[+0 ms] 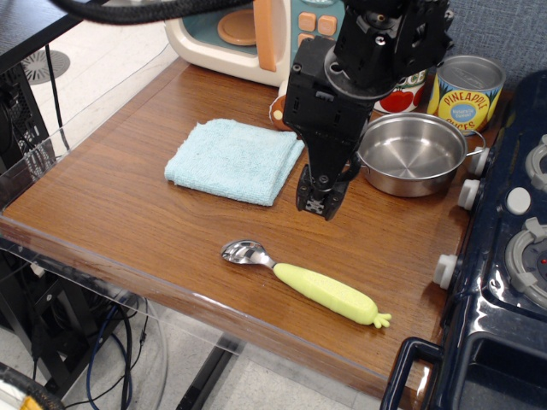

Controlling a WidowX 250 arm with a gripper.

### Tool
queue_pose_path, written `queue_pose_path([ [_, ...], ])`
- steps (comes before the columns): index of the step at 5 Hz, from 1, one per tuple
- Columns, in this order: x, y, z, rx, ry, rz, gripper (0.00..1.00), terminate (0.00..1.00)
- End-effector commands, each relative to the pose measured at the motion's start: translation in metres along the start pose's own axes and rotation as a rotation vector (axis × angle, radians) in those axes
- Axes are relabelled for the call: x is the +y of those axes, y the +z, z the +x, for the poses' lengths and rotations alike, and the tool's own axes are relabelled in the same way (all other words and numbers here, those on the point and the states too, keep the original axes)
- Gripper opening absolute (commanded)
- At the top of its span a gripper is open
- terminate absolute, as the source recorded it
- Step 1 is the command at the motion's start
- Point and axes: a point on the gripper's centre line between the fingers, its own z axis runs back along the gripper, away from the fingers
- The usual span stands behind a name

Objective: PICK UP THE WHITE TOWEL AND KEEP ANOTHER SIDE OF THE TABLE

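Observation:
The white towel is a pale light-blue folded terry cloth lying flat on the brown wood-grain table, left of centre. My gripper is black and hangs just to the right of the towel's right edge, well above the tabletop, between the towel and the steel pot. Its fingers point down and stand close together, with nothing seen between them. The arm hides the towel's far right corner.
A spoon with a yellow-green handle lies near the front edge. A pineapple can and a red can stand behind the pot. A toy microwave is at the back. The dark blue toy stove fills the right side.

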Motion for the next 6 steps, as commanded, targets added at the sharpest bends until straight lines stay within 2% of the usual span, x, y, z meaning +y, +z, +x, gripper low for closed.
queue_pose_path([
  [1,0.0,0.0,0.0,0.0,0.0,0.0,1.0,0.0],
  [2,-0.012,-0.002,0.021,0.14,0.172,0.141,1.0,0.0],
  [3,-0.024,-0.014,0.04,0.092,0.307,0.223,1.0,0.0],
  [4,-0.038,-0.029,0.06,0.071,0.42,0.297,1.0,0.0],
  [5,-0.054,-0.048,0.081,0.017,0.483,0.276,1.0,0.0],
  [6,-0.068,-0.065,0.094,-0.005,0.528,0.257,1.0,0.0],
])
